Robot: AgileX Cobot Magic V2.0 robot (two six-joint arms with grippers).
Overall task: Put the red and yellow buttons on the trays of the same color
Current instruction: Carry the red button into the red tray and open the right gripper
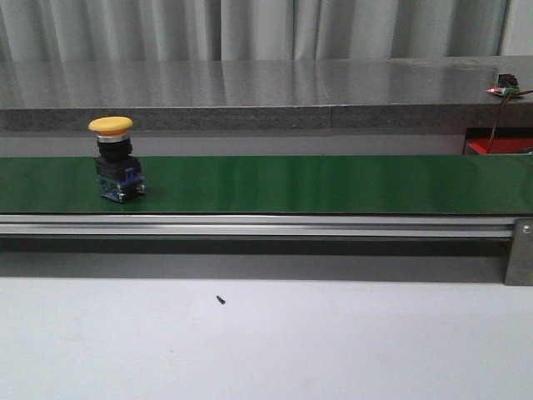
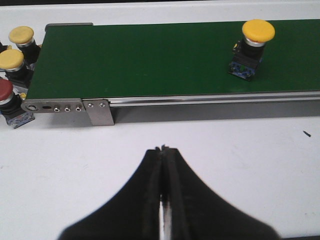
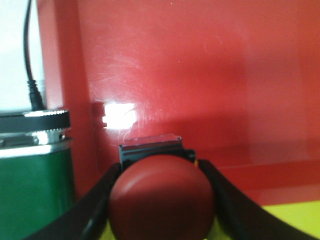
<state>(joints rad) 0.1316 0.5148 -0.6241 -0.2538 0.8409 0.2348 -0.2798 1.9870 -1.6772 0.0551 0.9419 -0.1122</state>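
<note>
So the right gripper [image 3: 162, 200] has its fingers clamped on either side of a red button [image 3: 161, 197], carrying it over the red tray [image 3: 200, 75], which fills most of the right wrist view. My guess is it's held there so it can be let go into the matching colour; a strip of yellow, maybe the yellow tray [image 3: 280, 220], shows just beside the red one, so aim matters. The end roller of the green conveyor belt [image 3: 35, 165] sits right beside the red tray too. The left gripper [image 2: 165, 155] is pinched fully closed with nothing in it, hovering over the white surface [image 2: 225, 150] on the near side of the belt, looks like it's just waiting. On the belt stands a yellow button [image 1: 114, 158], upright on its black and blue base, toward the belt's left end in the front view. Just past that end, off the belt, two more yellow buttons [image 2: 17, 47] and one more red button [image 2: 7, 97] are bunched together.
</note>
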